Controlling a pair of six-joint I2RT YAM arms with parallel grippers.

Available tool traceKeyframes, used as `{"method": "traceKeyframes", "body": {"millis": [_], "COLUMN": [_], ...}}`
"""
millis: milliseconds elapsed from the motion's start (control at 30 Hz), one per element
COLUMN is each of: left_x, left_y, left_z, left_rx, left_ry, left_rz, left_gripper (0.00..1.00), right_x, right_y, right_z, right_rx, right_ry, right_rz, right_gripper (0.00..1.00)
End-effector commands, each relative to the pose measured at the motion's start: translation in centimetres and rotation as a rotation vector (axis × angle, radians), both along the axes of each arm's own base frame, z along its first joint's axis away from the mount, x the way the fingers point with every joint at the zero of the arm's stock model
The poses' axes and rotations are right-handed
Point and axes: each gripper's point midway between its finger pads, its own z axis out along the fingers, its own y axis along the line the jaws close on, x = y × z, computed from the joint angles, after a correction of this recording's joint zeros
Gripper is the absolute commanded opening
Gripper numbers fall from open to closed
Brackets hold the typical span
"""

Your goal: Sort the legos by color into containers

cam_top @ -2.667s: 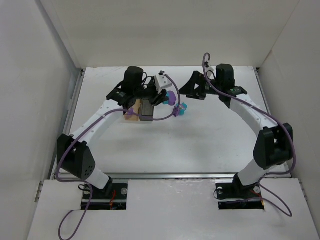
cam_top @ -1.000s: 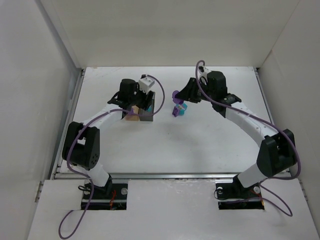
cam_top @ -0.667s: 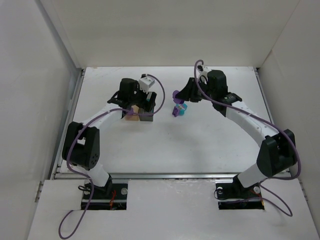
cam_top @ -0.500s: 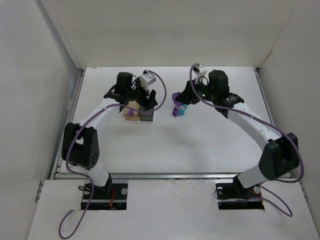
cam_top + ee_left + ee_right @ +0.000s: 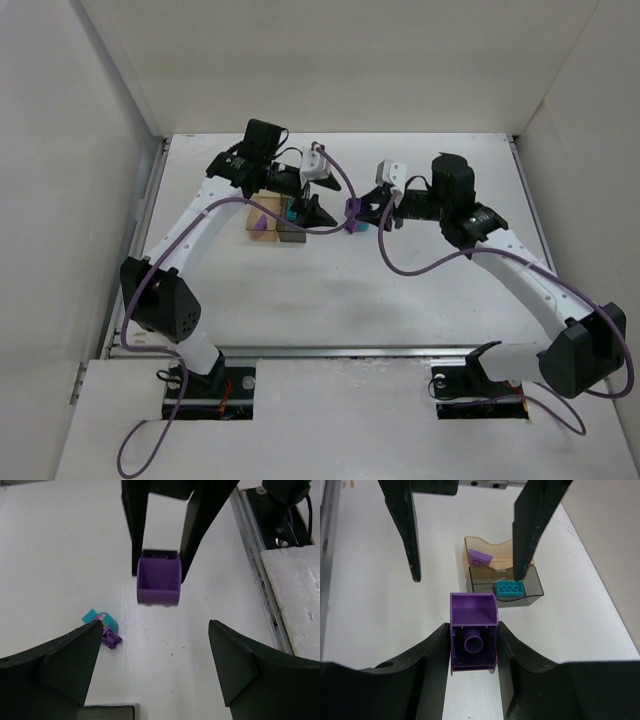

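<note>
Holding purple brick [image 5: 472, 611] clamped in right gripper [image 5: 471, 636], well apart from box rims. Left gripper [image 5: 155, 630] jaws wide apart, empty, near grey box [image 5: 533, 587] edge. Amber box [image 5: 470, 544]: second purple brick [image 5: 481, 556]; grey box: teal brick [image 5: 509, 589].

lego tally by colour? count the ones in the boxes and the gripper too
Purple: 3 - held purple brick in right gripper, boxed purple brick in amber container, loose purple brick on table.
Teal: 2 - boxed teal brick in grey container, loose teal brick on table.
Total: 5.
</note>
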Motion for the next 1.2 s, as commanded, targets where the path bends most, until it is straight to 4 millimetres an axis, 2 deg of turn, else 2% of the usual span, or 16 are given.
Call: {"method": "traceKeyframes", "body": {"millis": [0,100,300,400,467,633,667,800,900,1033,1133,1167], "left_x": [-3.1,-3.1,-3.3,-3.3,-2.6,-2.2,-2.0,-1.7,-1.7,-1.5,-1.9,-1.8], "left_y": [-0.3,-0.3,-0.9,-1.6,-2.0,-2.1,-2.1,-2.0,-1.9,-1.8,-2.2,-2.3], "left_z": [3.1,3.4,2.5,2.9,3.2,3.5,3.4,2.6,2.2,2.1,2.3,2.4], "left_rx": [-0.042,-0.045,0.012,0.002,-0.010,-0.007,-0.001,0.017,0.028,0.035,0.025,0.021], "left_ry": [-0.088,-0.115,-0.129,-0.121,-0.121,-0.063,-0.066,-0.054,-0.039,-0.042,-0.035,-0.032], "left_rz": [-0.126,-0.135,-0.126,-0.117,-0.091,-0.039,-0.031,-0.012,-0.002,0.006,-0.008,-0.004], "left_gripper": [0.84,0.84,0.84,0.83,0.82,0.62,0.53,0.34,0.32,0.23,0.04,0.00], "right_x": [-0.9,-0.8,-1.3,-1.3,-1.6,-1.3,-1.2,-1.2,-1.0,-1.0,-1.2,-1.1], "right_y": [1.4,1.8,2.5,2.3,2.6,2.4,2.5,2.5,2.4,2.4,2.5,2.6], "right_z": [1.5,1.3,1.3,1.6,1.6,1.5,1.9,2.3,2.3,2.3,2.3,2.0], "right_rx": [-0.003,-0.017,-0.021,-0.021,-0.020,-0.022,-0.017,-0.013,-0.015,-0.015,-0.010,-0.011], "right_ry": [-0.162,-0.175,-0.178,-0.187,-0.187,-0.172,-0.180,-0.188,-0.189,-0.189,-0.179,-0.160], "right_rz": [0.113,0.092,0.101,0.089,0.099,0.074,0.074,0.073,0.064,0.064,0.072,0.070], "right_gripper": [0.03,0.02,0.00,0.00,0.00,0.00,0.00,0.00,0.00,0.00,0.00,0.04]}}
